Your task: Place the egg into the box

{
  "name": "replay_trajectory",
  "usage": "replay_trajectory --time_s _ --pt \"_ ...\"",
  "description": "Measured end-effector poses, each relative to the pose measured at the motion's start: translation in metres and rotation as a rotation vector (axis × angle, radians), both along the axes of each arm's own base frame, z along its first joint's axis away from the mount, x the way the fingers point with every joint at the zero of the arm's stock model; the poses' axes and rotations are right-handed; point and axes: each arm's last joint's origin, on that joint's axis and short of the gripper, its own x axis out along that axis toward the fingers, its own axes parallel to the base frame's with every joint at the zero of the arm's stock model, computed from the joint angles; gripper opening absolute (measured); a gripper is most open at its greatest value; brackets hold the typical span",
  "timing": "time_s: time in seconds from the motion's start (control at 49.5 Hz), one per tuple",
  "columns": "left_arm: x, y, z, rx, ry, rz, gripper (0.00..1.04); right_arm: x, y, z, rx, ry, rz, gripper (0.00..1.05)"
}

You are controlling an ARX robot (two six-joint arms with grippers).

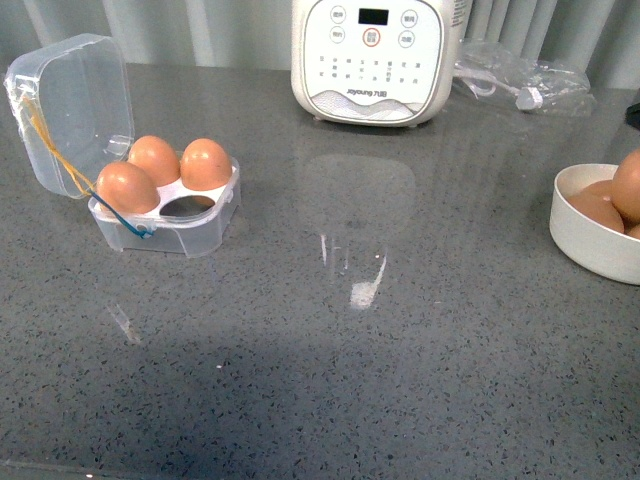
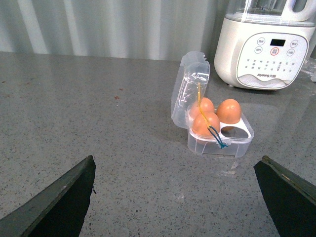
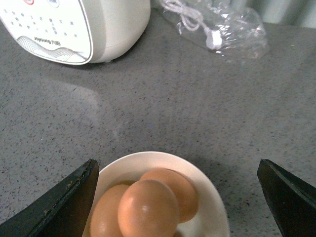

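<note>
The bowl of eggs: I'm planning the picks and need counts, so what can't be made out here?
Front view: the bowl is cut by the right picture edge, so its egg count is unknowable.
Right wrist view: the picture edge cuts the bowl; three eggs show, any beneath are hidden.
Left wrist view: in the box, the front egg hides the lower part of one behind.
Front view: the appliance button labels are too small to read.

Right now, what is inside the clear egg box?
Three brown eggs sit in the box; its fourth slot is empty. The eggs hide their own slots' floors.
</note>
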Motion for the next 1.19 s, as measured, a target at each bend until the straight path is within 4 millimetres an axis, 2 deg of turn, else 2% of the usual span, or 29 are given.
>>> replay_trajectory --time_s 0.182,0.404,0.687,0.909,1.07,1.191 --pt "0.0 0.0 0.0 0.0 0.0 0.0 0.98 0.005 0.009 -0.011 0.01 0.036 0.034 0.97" --pt "0.0 0.0 0.0 0.0 0.0 0.0 0.98 0.005 0.009 -0.014 0.033 0.052 0.027 0.97" --pt "0.0 0.0 0.0 0.0 0.0 0.0 0.98 -0.002 0.01 -0.035 0.066 0.1 0.027 0.97" --pt "0.0 0.0 0.0 0.0 0.0 0.0 0.98 -0.002 0.007 -0.038 0.076 0.1 0.021 0.97" --pt "0.0 0.0 0.0 0.0 0.0 0.0 0.98 -0.001 0.003 -0.04 0.078 0.104 0.008 0.8" --pt "0.0 0.0 0.0 0.0 0.0 0.0 0.98 -0.001 0.0 -0.041 0.077 0.106 -0.001 0.61"
